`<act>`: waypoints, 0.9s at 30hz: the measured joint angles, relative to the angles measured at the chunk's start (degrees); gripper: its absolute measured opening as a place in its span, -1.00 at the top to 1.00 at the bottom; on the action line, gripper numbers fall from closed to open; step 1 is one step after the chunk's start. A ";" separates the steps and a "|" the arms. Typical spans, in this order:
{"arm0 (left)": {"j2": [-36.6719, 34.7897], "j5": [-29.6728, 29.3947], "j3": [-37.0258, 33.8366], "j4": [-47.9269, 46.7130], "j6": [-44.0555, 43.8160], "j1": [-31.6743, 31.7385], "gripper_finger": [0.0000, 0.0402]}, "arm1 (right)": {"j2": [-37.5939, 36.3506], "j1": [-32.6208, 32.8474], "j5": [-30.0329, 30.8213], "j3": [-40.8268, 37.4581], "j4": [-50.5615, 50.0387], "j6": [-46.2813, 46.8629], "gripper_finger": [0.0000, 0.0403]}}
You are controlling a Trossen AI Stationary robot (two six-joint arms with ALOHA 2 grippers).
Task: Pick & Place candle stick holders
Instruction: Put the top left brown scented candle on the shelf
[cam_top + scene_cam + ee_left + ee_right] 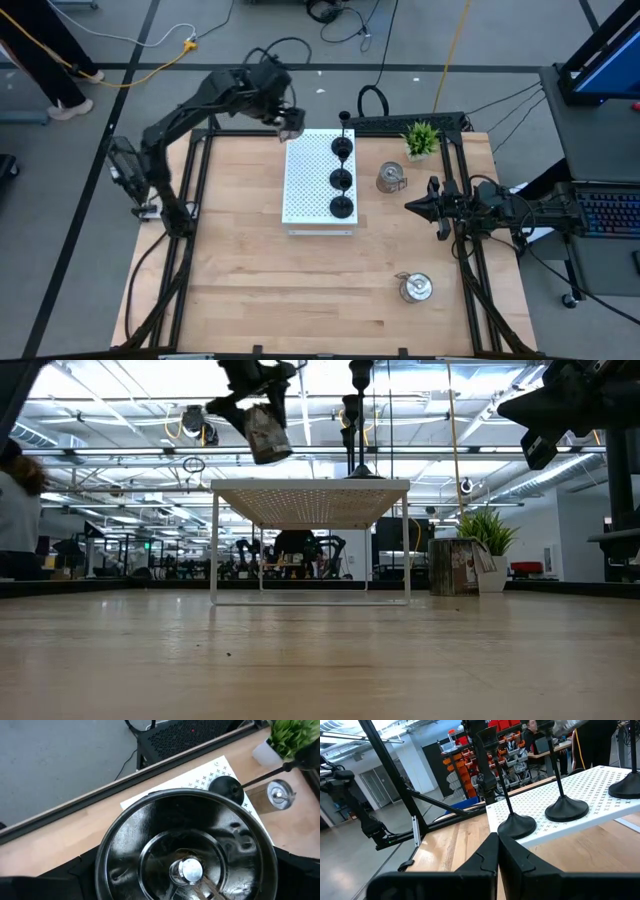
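My left gripper (290, 122) holds a shiny silver candle stick holder (264, 435) in the air over the far left corner of a white perforated stand (305, 185). The holder's open mouth (185, 845) fills the left wrist view. Three black candle stick holders (341, 180) stand in a row by their round bases along the stand's right side. Two more silver holders rest on the table, one (390, 178) right of the stand and one (415, 288) near the front right. My right gripper (412, 206) waits shut at the table's right side. My left gripper has the silver holder by its outer wall (258, 422), the cup sitting between the two fingers, which come slanting down from above. The cup itself hides the exact places of contact in the wrist view. It hangs tilted, lifted clear above the stand.
A small green potted plant (421, 138) stands at the far right of the table. The stand's left half (300, 200) carries nothing. Bare wood lies across the near half of the table (300, 290). A person (15, 510) shows beyond the table's left.
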 joint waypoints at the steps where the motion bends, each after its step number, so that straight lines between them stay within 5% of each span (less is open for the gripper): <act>1: 1.33 0.01 1.36 -0.45 0.41 -0.02 -0.78 | 0.00 -0.02 -0.01 0.00 0.01 0.00 1.00; 27: 16.66 -2.08 5.05 -1.31 1.34 -1.17 -0.78 | 0.00 0.00 -0.02 0.00 0.01 0.39 1.00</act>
